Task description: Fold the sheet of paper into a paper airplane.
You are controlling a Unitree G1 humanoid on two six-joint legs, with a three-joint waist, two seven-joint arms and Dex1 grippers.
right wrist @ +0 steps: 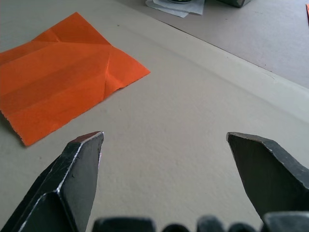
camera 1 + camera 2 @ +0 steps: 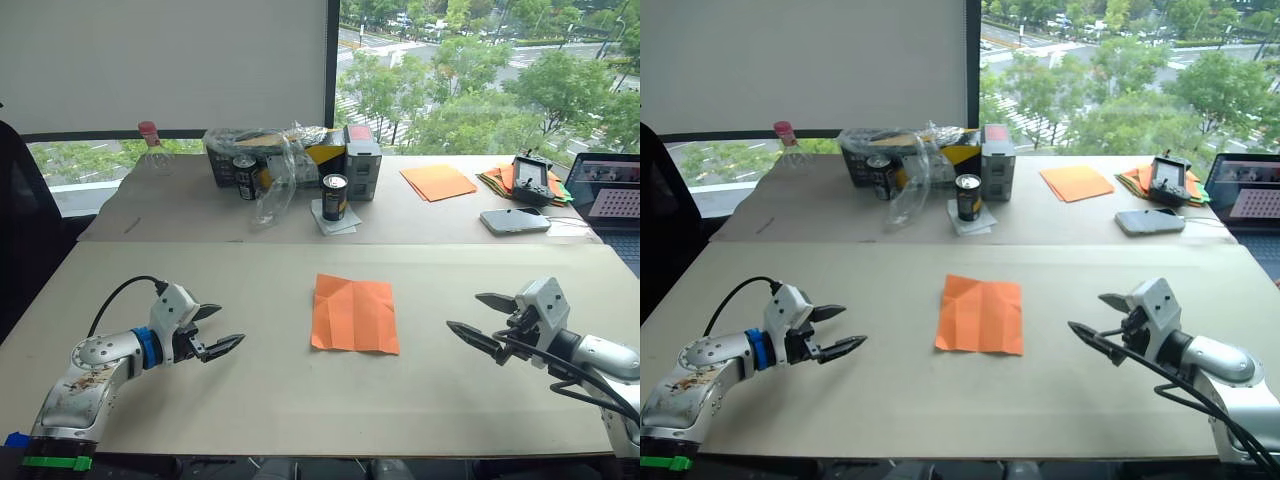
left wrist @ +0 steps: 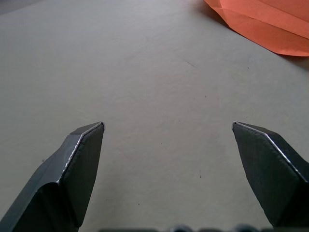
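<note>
Folding hasn't begun: the creased sheet of paper lies flat between my left hand and right hand, both released; next I must reach inward and pinch an edge.

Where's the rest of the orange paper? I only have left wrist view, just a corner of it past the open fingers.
Observer: The sheet of paper lies flat and creased on the near table, midway between the left gripper and the right gripper.
Operator: Right gripper holding anything?
Observer: No, it is open and empty, clear of the sheet.
Operator: Any other orange paper around?
Observer: Yes, smooth orange sheets lie on the far table, beside a multicoloured paper pile.
</note>
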